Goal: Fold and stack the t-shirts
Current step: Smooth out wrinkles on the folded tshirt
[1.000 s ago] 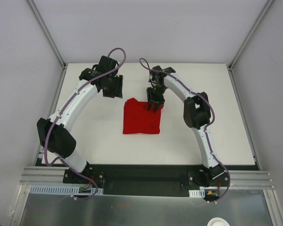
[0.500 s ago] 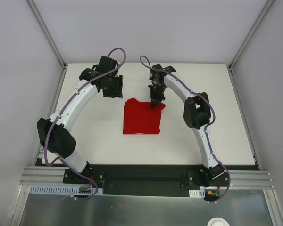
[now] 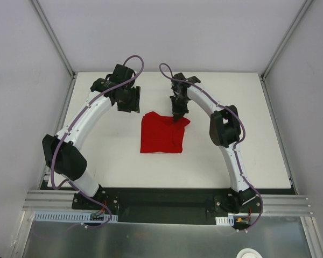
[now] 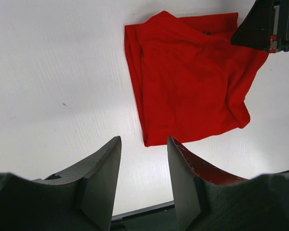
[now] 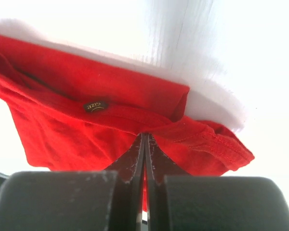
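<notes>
Top external view: shirt (image 3: pixel 161 134) nearly folded square, right gripper (image 3: pixel 177 117) pinching its far corner, left gripper (image 4: pixel 143 142) spread, empty; final tuck likely remains.

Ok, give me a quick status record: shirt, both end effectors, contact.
t-shirt: red, folded roughly square, lying on the table
right end effector: shut on the t-shirt's far right corner
left end effector: open, empty, apart from the t-shirt, near its far left corner
shirts in view: one
</notes>
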Action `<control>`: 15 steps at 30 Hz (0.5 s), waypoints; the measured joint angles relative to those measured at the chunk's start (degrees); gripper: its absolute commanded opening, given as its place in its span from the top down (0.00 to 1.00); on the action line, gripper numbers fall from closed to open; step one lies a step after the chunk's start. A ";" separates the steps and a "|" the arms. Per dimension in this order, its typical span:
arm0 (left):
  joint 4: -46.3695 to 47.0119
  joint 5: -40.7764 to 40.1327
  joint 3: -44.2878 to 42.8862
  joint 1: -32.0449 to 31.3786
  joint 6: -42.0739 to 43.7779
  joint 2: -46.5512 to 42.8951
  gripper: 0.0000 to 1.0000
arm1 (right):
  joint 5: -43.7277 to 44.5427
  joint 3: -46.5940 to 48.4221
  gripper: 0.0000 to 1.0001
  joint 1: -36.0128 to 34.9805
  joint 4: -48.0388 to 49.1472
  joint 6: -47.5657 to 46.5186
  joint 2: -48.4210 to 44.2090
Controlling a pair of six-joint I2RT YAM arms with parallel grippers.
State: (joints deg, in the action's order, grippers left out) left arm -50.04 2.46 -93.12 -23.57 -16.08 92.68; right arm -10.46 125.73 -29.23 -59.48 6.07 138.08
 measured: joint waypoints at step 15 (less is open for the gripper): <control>0.00 0.37 0.07 0.00 0.00 0.00 0.57 | 9.31 -2.21 0.66 -0.68 7.76 0.94 -0.37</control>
State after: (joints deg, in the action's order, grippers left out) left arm -50.04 2.83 -93.06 -23.57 -16.08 92.68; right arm -1.15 123.52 -29.91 -51.72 7.01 137.71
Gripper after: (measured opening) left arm 0.429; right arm 0.326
